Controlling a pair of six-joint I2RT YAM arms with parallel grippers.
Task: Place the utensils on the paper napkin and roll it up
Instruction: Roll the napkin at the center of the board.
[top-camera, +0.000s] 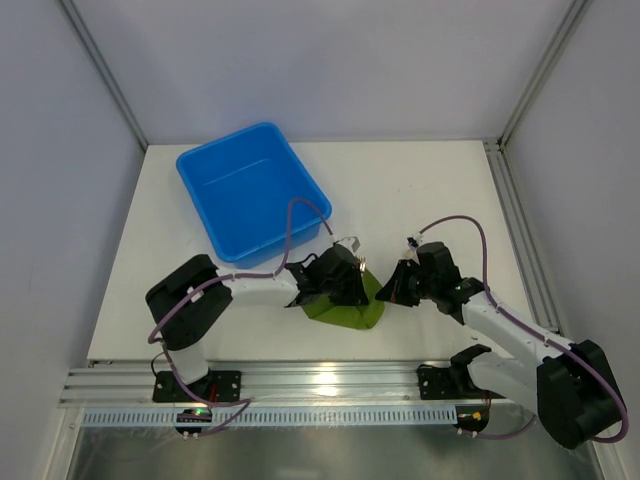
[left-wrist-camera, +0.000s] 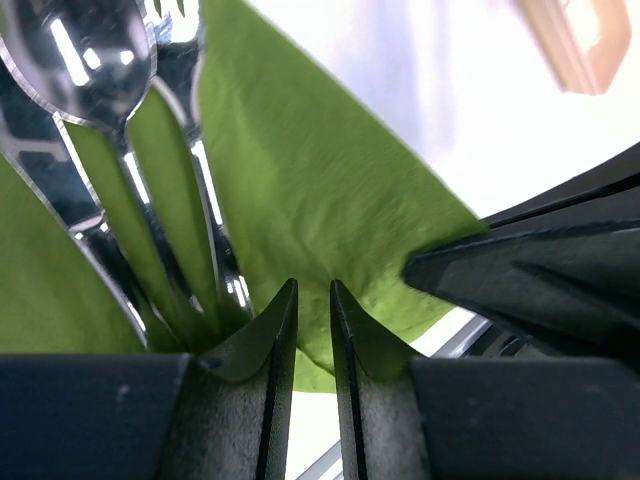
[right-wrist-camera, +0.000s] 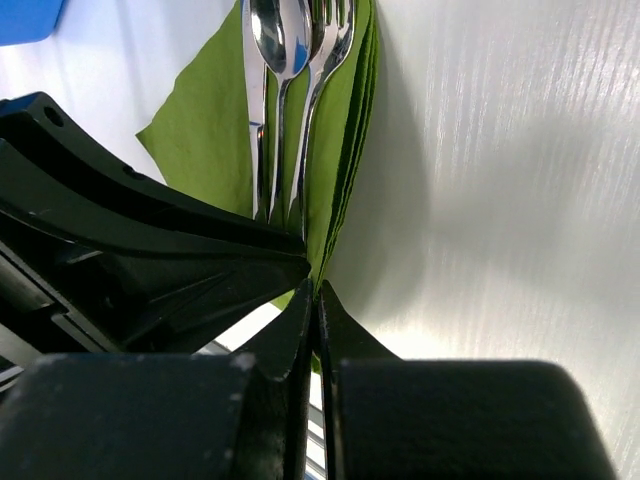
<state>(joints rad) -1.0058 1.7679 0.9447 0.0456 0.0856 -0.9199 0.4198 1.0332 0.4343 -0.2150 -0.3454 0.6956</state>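
**Desk** (top-camera: 420, 190): white, with the two arms at its near edge.

**Paper napkin** (top-camera: 345, 308) (left-wrist-camera: 300, 180) (right-wrist-camera: 200, 140): green, lying at the near centre of the desk under the two end effectors. Its right edge shows several folded layers.

**Utensils** (right-wrist-camera: 285, 50): shiny metal pieces lying side by side on the napkin, among them a spoon (left-wrist-camera: 85, 55) and a fork (right-wrist-camera: 335, 30), with their heads pointing away from both wrist cameras.

**Left end effector** (top-camera: 350, 285) (left-wrist-camera: 313, 290): low over the napkin's right part. Its jaws stand a narrow slit apart and green shows in the gap, but I cannot tell whether they pinch anything.

**Right end effector** (top-camera: 388, 290) (right-wrist-camera: 316, 295): at the napkin's right edge, with its jaws pressed together on the edge of the paper napkin.

**Blue bin** (top-camera: 250, 185): on the far left of the desk, well apart from the napkin.
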